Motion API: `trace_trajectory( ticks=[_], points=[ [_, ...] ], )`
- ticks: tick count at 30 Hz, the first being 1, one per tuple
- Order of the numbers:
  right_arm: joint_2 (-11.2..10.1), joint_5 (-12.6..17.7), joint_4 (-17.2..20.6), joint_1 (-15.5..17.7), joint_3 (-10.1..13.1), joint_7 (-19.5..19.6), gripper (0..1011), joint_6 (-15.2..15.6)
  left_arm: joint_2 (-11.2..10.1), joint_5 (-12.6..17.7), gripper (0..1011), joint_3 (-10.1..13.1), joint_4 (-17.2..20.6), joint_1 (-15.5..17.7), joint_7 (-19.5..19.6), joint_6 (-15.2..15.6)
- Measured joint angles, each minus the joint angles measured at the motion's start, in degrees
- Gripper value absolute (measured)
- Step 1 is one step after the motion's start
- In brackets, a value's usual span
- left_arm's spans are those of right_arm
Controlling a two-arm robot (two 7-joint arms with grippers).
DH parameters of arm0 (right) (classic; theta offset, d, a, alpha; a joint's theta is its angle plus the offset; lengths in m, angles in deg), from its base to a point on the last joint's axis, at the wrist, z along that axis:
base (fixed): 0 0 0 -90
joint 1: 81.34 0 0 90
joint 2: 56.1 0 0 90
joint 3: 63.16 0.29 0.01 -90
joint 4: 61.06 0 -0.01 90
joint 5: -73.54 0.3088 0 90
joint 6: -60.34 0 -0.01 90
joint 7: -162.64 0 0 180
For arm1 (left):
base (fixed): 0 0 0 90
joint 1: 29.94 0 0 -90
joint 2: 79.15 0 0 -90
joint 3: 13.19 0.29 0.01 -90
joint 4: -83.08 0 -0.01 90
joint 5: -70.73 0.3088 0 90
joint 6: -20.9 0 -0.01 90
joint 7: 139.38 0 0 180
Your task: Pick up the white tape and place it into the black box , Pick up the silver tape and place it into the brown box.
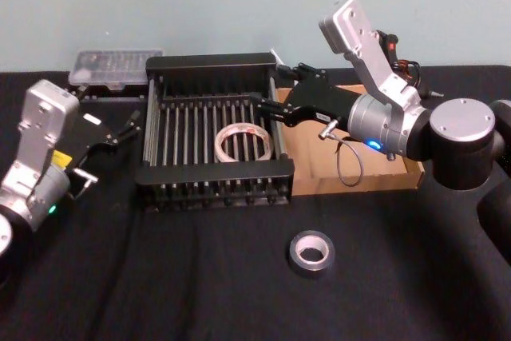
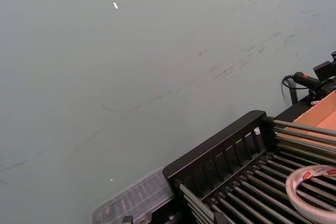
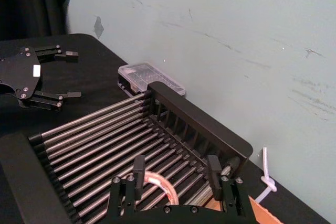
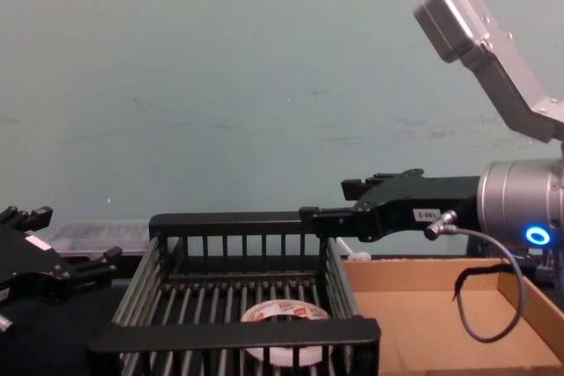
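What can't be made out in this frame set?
- White tape print: too small to read in the head view; the left wrist view's edge cuts the roll off; the black box rim crosses it in the chest view.
- Brown box floor: the right arm covers much of it in the head view.

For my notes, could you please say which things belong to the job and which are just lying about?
Job: white tape, silver tape, brown box, black box with right gripper over it.
Lying about: clear plastic case; left gripper, parked left.
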Motion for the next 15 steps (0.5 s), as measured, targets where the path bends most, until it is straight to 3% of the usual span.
trace_trajectory(
  ticks=[7,15],
  points=[
    [0.0,0.0,0.0,0.0,0.0,0.0,945,0.02,0.0,0.0,1001,0.0,0.0,0.0,0.0,0.0],
    [-0.03,0.01,0.02,0.0,-0.01,0.01,1002,0.02,0.0,0.0,1001,0.0,0.0,0.0,0.0,0.0]
  ],
)
